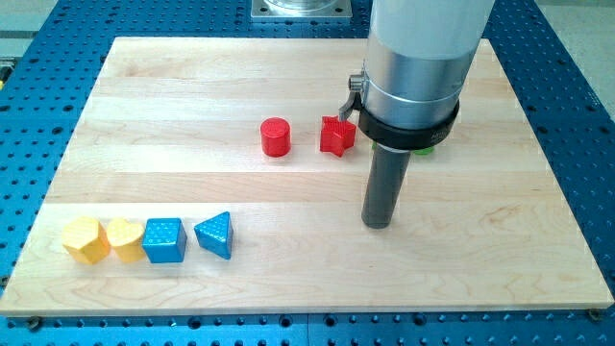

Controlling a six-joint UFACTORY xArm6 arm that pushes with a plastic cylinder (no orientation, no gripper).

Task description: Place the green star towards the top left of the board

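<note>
My tip rests on the wooden board, right of centre. A green block shows only as a sliver behind the arm's collar, above and right of the tip; its shape is hidden. A red star lies above and left of the tip. A red cylinder lies left of the red star.
Along the view's bottom left stand a yellow hexagon, a yellow heart, a blue cube and a blue triangle. The arm's wide grey body covers the board's upper right.
</note>
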